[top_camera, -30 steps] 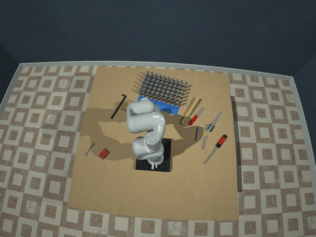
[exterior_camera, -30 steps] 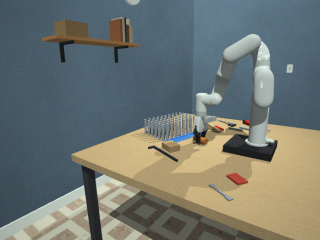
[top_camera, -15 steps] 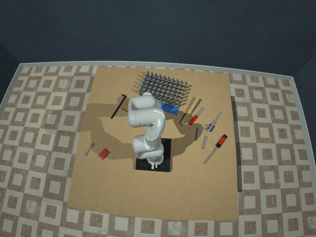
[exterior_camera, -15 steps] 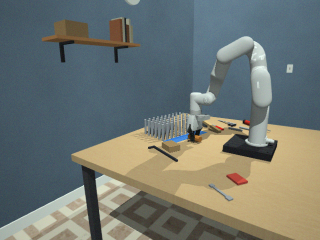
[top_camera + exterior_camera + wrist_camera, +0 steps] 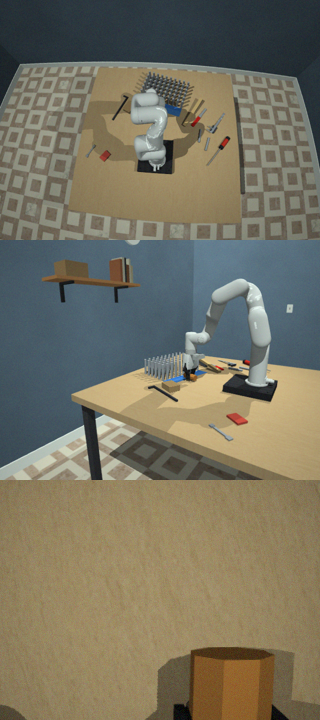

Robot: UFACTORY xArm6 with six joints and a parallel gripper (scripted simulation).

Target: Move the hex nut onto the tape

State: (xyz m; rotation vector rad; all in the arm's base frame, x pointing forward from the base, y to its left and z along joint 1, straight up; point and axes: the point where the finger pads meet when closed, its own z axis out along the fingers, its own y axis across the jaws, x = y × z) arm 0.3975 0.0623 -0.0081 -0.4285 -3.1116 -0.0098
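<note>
The jaws are closed partway on the orange-brown faceted handle of the hook pick (image 5: pixel 231 684), held low over the wooden tabletop (image 5: pixel 180 405); the dark gripper (image 5: pixel 188 372) hangs just at the near edge of the blue strip of tape (image 5: pixel 172 110). The pick's hooked tip does not show in any view.

So picking up the tool looks done, and the real work remains. The hex nut cannot be made out: presumably it sits somewhere inside the grid of upright grey spacer posts (image 5: pixel 166 89) toward the table's far edge, hidden among them. No post appears knocked over. Nothing shows on the visible part of the strip, so the nut is judged not yet out. Left to do: reach the hook in between the posts, drag the nut toward the strip, and bring it wholly onto the blue.

No containers are on the table; only loose tools lie toward its right edge.
</note>
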